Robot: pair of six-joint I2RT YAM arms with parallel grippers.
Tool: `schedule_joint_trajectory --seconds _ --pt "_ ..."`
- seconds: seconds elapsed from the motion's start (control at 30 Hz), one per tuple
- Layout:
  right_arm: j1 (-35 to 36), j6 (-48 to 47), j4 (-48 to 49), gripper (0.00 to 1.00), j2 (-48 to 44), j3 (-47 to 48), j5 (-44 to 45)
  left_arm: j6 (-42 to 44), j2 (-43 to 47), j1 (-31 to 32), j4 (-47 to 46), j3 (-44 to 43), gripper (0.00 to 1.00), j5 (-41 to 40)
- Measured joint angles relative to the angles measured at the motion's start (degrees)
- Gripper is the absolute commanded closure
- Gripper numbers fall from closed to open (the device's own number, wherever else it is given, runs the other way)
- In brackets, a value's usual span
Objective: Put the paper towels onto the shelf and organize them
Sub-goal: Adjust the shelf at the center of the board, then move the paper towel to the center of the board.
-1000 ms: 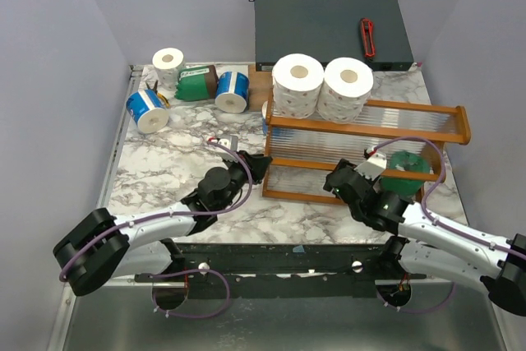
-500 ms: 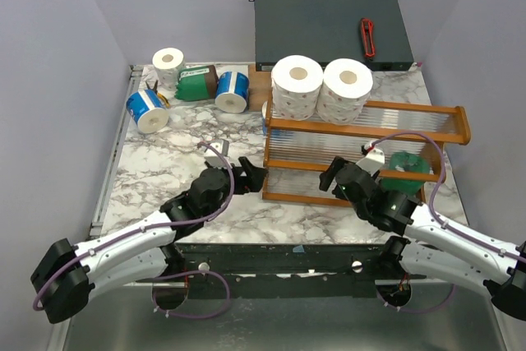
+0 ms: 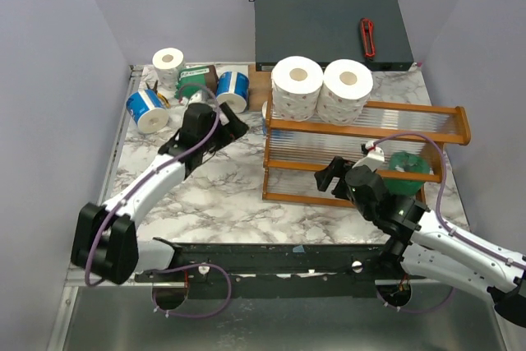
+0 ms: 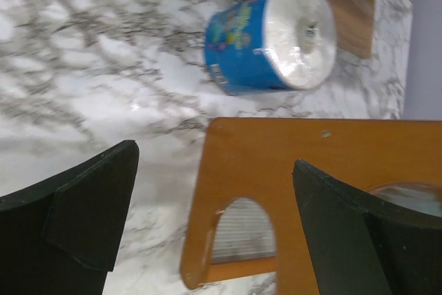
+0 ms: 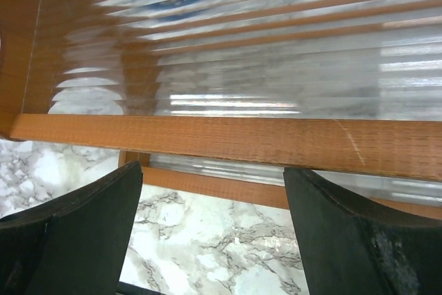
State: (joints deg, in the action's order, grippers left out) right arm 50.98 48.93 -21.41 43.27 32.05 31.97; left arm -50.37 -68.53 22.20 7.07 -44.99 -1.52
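I see left gripper (image 3: 232, 127) splayed, empty, near blue-wrapped roll (image 4: 273, 36) off shelf (image 3: 362, 130) end | right gripper (image 5: 214, 219) splayed, empty, facing shelf front | white rolls (image 3: 297, 84) on top tier, green-wrapped roll (image 3: 408, 162) on a lower tier

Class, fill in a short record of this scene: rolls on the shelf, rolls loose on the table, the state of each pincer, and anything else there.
Shelf, top tier: white roll, white roll
Shelf, below top tier, right end: green roll
Loose on table, left of shelf: white roll, green roll, blue roll, blue roll
Left pincer: open, empty, by shelf's left end
Right pincer: open, empty, at shelf's front
Other: grey box at the back, red tool on it
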Motion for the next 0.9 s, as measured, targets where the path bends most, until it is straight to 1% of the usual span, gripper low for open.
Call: schedule_joint_trajectory --seconds 0.13,0.2,0.3,0.43,0.67,0.9 --pt "0.0 -1.5 1.7 0.13 -0.2 -0.8 -2.1 1.0 -11.5 0.0 0.1 -11.2 0.01 7.5" --pt "0.0 -2.3 2.3 0.13 0.0 -0.9 -2.9 1.3 -15.3 0.0 -0.1 -14.5 0.01 9.6" --pt "0.0 -3.2 2.8 0.14 0.8 -0.9 -3.8 1.5 -18.8 0.0 -0.7 -16.5 0.01 11.4" --pt "0.0 -4.0 3.0 0.14 0.8 -0.9 -4.9 2.1 -23.5 0.0 -1.3 -18.5 0.01 12.1" --pt "0.0 -4.2 5.5 0.14 -4.2 -3.7 -6.8 3.2 -31.6 0.0 -2.1 -25.2 0.02 12.1" --pt "0.0 -4.0 5.7 0.14 -4.3 -4.4 -7.0 3.8 -37.9 0.0 -2.2 -32.6 0.11 12.2"
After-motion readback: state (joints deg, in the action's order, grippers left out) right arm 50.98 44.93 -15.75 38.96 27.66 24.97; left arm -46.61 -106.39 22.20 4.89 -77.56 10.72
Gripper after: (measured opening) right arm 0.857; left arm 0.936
